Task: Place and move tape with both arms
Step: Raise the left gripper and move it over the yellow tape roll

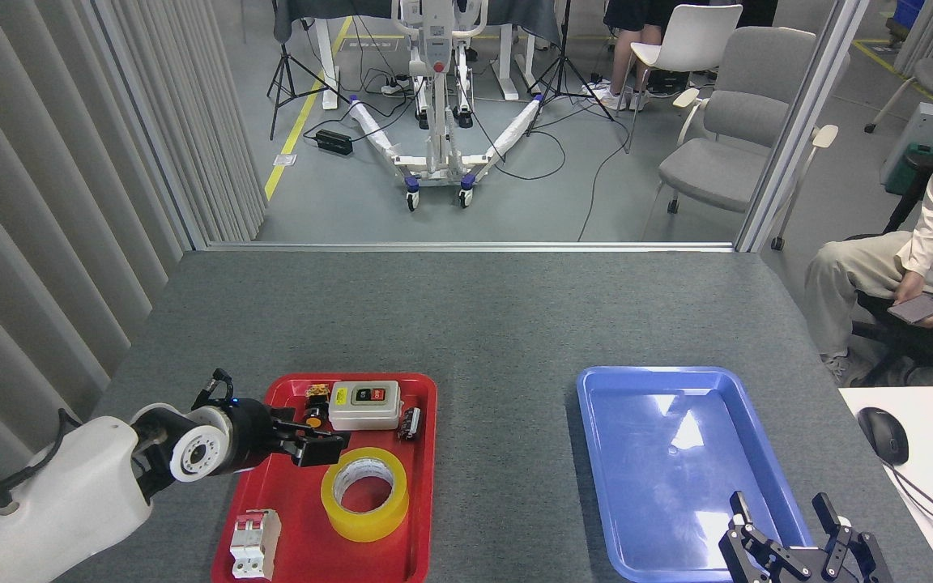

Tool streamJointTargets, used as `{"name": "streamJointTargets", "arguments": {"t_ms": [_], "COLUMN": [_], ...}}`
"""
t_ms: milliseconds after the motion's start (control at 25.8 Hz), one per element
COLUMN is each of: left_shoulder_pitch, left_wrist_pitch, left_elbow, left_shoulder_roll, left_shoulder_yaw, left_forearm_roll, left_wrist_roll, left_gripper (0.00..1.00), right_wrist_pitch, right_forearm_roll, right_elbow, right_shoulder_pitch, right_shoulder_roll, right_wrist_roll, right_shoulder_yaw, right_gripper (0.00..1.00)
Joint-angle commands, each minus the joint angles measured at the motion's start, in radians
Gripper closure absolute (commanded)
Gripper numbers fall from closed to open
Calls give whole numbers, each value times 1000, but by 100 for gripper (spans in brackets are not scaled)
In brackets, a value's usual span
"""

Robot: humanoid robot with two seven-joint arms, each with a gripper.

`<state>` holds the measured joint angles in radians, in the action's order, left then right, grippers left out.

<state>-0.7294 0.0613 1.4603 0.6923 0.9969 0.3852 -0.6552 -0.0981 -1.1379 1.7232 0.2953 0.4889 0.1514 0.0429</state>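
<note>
The right gripper (790, 541) stood with fingers apart at the near corner of the blue tray (608, 453), right of the red tray (272, 486). The tape (364, 493) lay flat inside the red tray, a breaker (254, 543) to its near left. The left gripper (322, 444) hovered just left of the tape; its fingers were apart. Farther in sat a switch box (364, 405).
</note>
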Motion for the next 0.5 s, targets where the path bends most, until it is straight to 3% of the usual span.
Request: {"name": "streamJointTargets", "arguments": {"t_ms": [0, 116, 387, 464], "left_shoulder_pitch": [1, 16, 84, 93], "left_wrist_pitch": [18, 48, 112, 114], "left_elbow": [-23, -29, -37, -44], "left_shoulder_roll": [-42, -74, -142, -165], "left_shoulder_yaw": [-1, -24, -135, -153], "left_forearm_roll": [1, 15, 32, 109], "left_wrist_roll": [-46, -146, -207, -238], "left_gripper": [8, 15, 15, 15], "right_wrist_pitch": [-2, 1, 1, -2], "right_forearm_roll": [0, 1, 3, 3], "right_elbow": [1, -1, -7, -7], "right_shoulder_pitch": [-2, 1, -2, -2], "right_shoulder_roll": [-1, 0, 0, 0], "right_wrist_roll": [4, 4, 4, 5], "right_shoulder_yaw": [0, 0, -2, -2], "right_gripper": [0, 0, 0, 0]}}
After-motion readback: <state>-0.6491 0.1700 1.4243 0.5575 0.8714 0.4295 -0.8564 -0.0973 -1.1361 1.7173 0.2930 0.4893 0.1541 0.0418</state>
